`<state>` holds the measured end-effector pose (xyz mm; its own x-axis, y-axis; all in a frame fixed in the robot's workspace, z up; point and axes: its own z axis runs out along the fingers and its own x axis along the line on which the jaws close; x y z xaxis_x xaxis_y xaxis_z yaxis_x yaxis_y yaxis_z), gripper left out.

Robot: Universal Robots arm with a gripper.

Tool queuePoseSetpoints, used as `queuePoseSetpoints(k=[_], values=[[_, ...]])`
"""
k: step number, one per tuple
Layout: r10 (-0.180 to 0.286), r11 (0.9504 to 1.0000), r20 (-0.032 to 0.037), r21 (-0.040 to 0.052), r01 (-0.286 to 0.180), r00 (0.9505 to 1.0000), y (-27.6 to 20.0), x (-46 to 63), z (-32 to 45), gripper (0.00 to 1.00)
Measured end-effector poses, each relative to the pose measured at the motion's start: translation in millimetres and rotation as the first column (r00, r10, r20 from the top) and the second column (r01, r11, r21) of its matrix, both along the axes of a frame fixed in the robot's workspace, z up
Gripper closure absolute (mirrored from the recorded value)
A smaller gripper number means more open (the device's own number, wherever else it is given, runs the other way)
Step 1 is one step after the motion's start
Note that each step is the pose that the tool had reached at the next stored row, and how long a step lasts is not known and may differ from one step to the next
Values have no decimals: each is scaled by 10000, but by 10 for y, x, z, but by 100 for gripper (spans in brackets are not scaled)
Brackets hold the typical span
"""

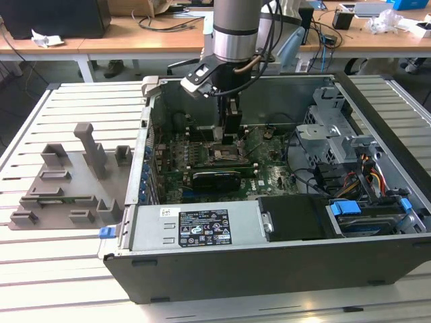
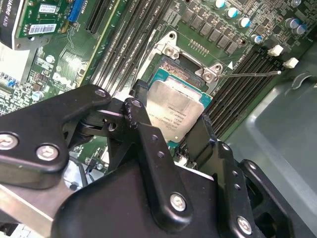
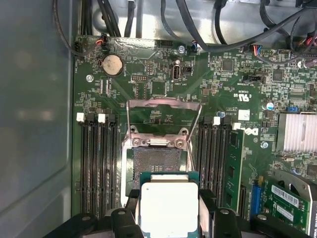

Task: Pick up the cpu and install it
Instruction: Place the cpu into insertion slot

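The cpu [image 3: 168, 206] is a small square chip with a silvery top and a green rim. It sits between the black fingers of my gripper [image 3: 168, 209], which is shut on its two opposite edges. In the second wrist view the cpu [image 2: 176, 111] hangs level just above the open motherboard socket [image 2: 173, 54], with the gripper [image 2: 173, 118] around it. The socket [image 3: 158, 161] has its metal load plate [image 3: 163, 111] swung up, and its contact field is bare. In the exterior view my gripper [image 1: 227, 134] reaches down inside the computer case [image 1: 283, 269], right over the socket [image 1: 223, 156].
Memory slots [image 3: 96, 163] flank the socket on both sides. A finned heatsink [image 3: 297, 131] and an expansion card [image 3: 287, 203] lie close by. A power supply [image 1: 195, 229] and a drive cage [image 1: 330, 128] crowd the case. A grey fixture tray [image 1: 67, 182] stands at the exterior view's left.
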<state>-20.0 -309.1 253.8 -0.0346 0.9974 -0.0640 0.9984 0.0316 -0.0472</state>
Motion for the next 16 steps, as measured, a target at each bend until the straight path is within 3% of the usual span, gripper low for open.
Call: queuePoseSetpoints(k=[16], values=[[0, 10000, 0, 0, 0, 10000, 0, 0, -107, 45]])
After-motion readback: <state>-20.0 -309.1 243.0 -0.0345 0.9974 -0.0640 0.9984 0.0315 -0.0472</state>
